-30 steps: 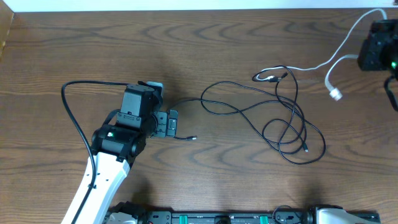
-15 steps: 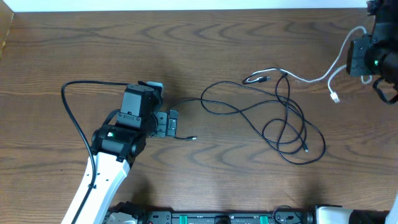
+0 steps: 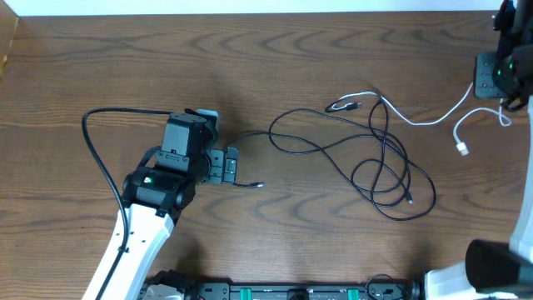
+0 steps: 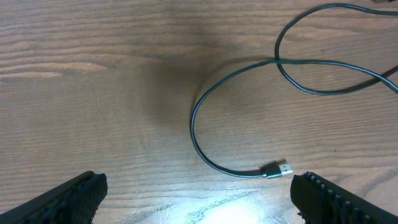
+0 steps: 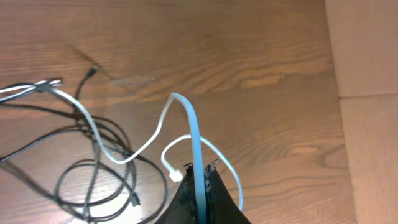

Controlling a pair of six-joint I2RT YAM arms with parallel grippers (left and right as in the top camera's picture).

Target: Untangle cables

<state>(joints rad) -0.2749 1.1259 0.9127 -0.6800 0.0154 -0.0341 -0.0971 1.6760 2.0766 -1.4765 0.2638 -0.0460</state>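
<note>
A thin black cable [image 3: 333, 154] lies in tangled loops at the table's middle, and one plug end [image 4: 278, 169] rests just ahead of my left gripper [image 4: 199, 202]. That gripper [image 3: 230, 167] is open and holds nothing. A white cable [image 3: 416, 119] runs from the tangle's top to the far right. There my right gripper [image 3: 487, 83] is shut on it, and the white cable [image 5: 194, 134] stands pinched between the fingertips of the right gripper [image 5: 199, 171]. Its white plug end [image 3: 463, 150] hangs loose below the grip. The black cable's loops [image 5: 81, 180] lie to the left in the right wrist view.
A thicker black cord [image 3: 100, 158] arcs from the left arm over the table's left side. The table's light border [image 3: 250, 7] runs along the back, and a paler surface [image 5: 367, 112] begins past the table's right edge.
My right gripper has shifted at the far right with the white cable in it. The white plug end swung right and toward the front. The left arm has not moved.
</note>
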